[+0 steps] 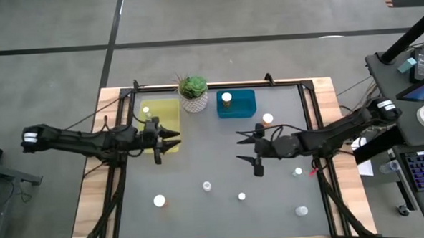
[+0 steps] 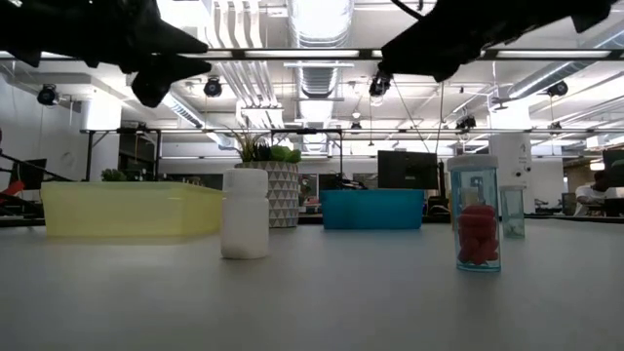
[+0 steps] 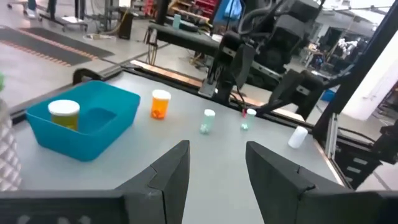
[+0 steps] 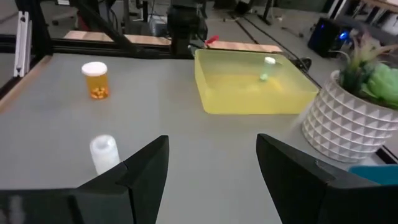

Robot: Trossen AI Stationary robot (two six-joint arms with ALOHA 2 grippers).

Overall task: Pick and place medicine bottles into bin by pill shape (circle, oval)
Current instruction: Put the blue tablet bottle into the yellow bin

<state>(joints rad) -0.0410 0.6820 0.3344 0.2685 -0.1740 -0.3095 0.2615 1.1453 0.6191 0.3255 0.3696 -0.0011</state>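
Table top (image 1: 221, 169) is dark grey, framed in wood. At the far edge sit a yellow bin (image 1: 159, 114) toward the left, a potted plant (image 1: 194, 93) in the middle, and a blue bin (image 1: 236, 103) just right of the plant.

Left gripper (image 1: 171, 137) hovers over the near right corner of the yellow bin, above the table. Fingers parted, gap between them bare in the left wrist view (image 3: 214, 168); nothing held.

Right gripper (image 1: 243, 148) hangs over the table's middle right, pointing toward the left arm. Fingers spread wide, nothing between them in the right wrist view (image 4: 211, 168).

Medicine bottles:
- One small bottle (image 1: 145, 109) with a white cap lies inside the yellow bin, toward its far side; also seen in the right wrist view (image 4: 268, 67).
- One white-capped bottle (image 1: 227, 98) stands inside the blue bin (image 3: 63, 114).
- An amber bottle (image 1: 268, 119) stands on the table just beside the blue bin's near right corner.
- An amber bottle (image 1: 160, 201) stands near the front left of the table.
- A white bottle (image 1: 208, 185) stands near the front centre.
- A small bottle (image 1: 242, 196) sits right of it, toward the front edge.
- Two more, (image 1: 298, 172) and (image 1: 302, 211), sit by the right edge, the second near the front right corner.

Low view: a white bottle (image 2: 245, 214) and a clear bottle with red pills (image 2: 477, 225) stand upright, well apart.
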